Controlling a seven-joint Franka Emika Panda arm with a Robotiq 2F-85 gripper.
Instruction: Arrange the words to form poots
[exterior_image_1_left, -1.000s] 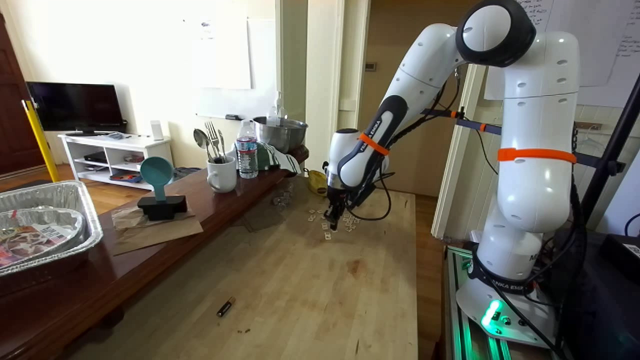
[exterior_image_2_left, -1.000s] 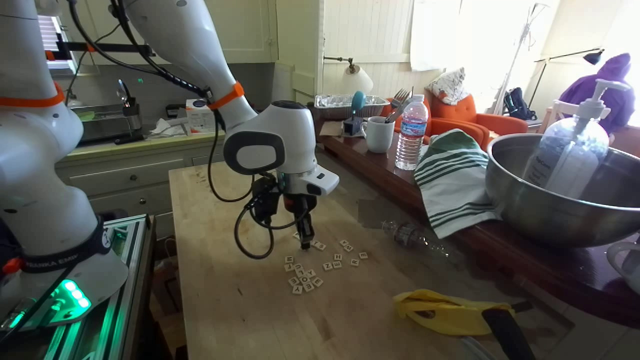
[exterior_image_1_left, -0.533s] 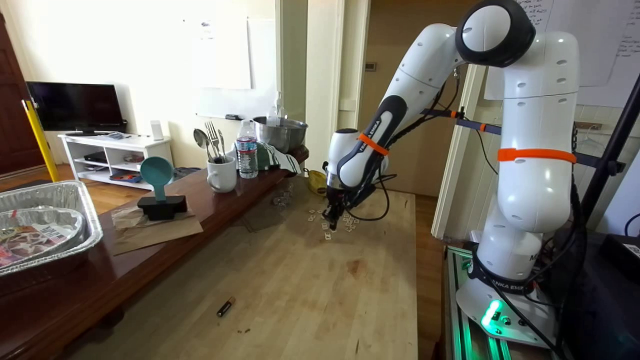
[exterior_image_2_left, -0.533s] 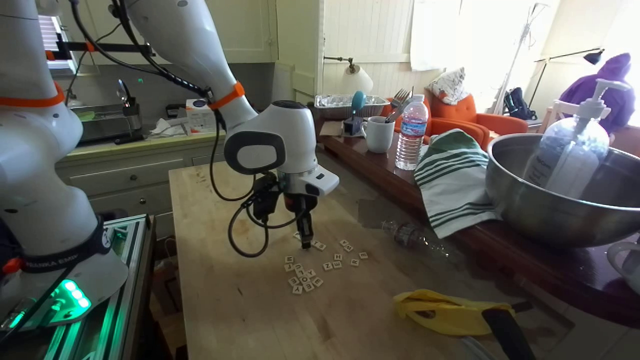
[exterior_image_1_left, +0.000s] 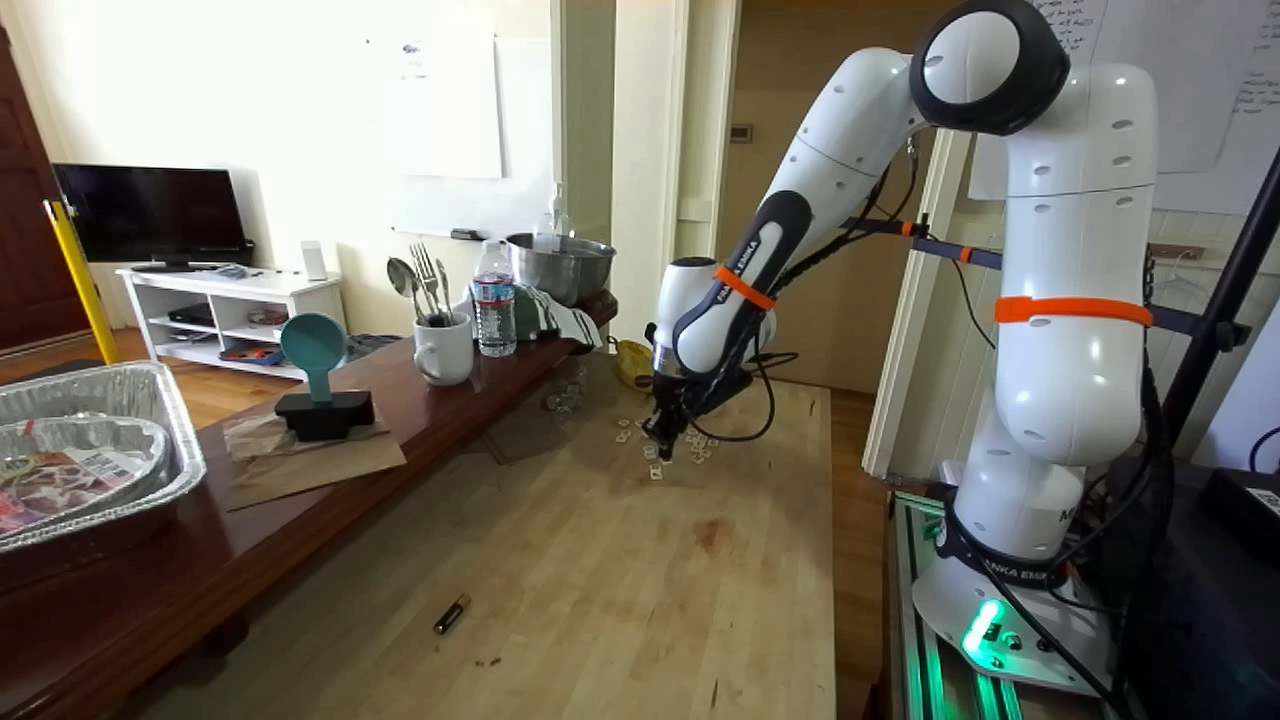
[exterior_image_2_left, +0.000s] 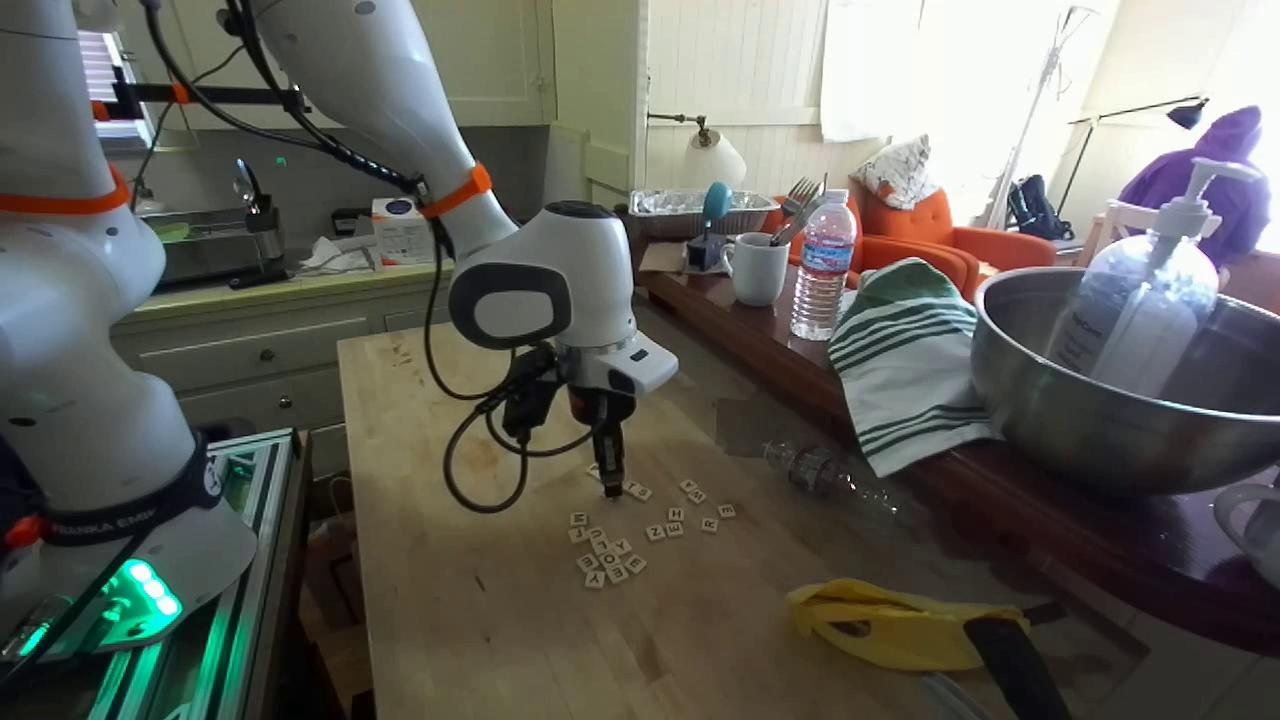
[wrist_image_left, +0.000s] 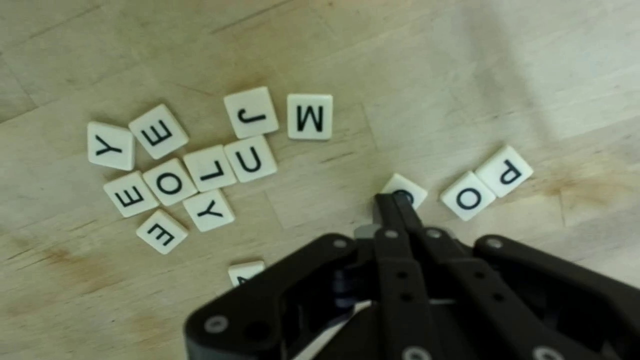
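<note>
Light wood tabletop fills the wrist view, scattered with white letter tiles, most clustered at nine o'clock. The gripper has its fingers together, tips covering part of an O tile; whether they touch it, I cannot tell. At three o'clock from that tile, another O tile touches a P tile; at ten lies a J tile. In an exterior view, a battery lies toward seven o'clock.
</note>
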